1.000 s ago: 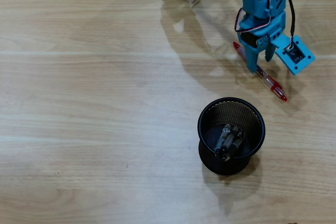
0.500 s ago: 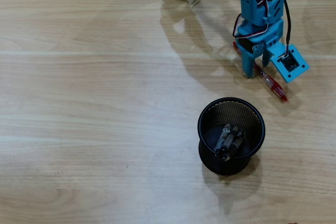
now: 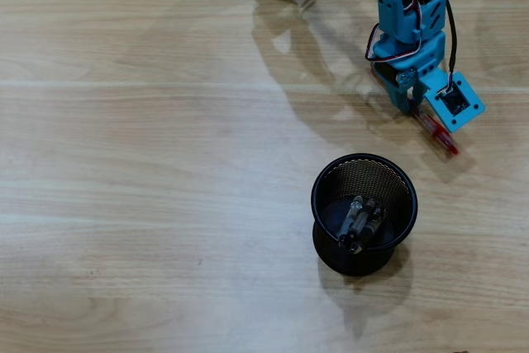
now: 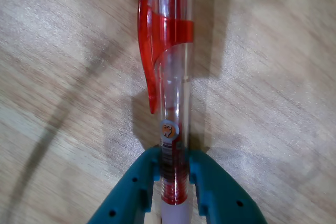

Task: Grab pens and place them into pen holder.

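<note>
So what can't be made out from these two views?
- Red pen: the overhead view shows only one end; the claw and its camera cover the rest. The wrist view's edges cut off both ends.
- Pen holder: how many pens lie inside; they overlap in its dark interior in the overhead view.
- Arm base: cut off by the overhead view's top edge.

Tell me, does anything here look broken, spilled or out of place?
Nothing stands out. The black mesh pen holder stands upright with pens inside, and the teal gripper is closed squarely on an intact red clear-plastic pen.
</note>
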You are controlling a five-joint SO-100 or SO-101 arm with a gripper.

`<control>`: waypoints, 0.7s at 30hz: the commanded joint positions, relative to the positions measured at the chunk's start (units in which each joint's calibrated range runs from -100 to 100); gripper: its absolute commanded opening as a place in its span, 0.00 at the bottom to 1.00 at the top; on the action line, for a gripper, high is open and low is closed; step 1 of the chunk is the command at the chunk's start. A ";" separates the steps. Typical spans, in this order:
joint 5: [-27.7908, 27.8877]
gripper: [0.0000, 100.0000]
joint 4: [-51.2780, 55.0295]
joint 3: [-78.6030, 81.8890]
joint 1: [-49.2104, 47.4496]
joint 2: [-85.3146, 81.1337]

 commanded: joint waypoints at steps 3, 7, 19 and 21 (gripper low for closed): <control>-0.24 0.02 0.34 -1.16 -0.01 -0.56; 0.28 0.02 1.07 -1.43 0.27 -3.96; 5.26 0.02 1.07 -1.34 4.48 -17.72; 6.25 0.02 0.89 -1.34 5.57 -20.27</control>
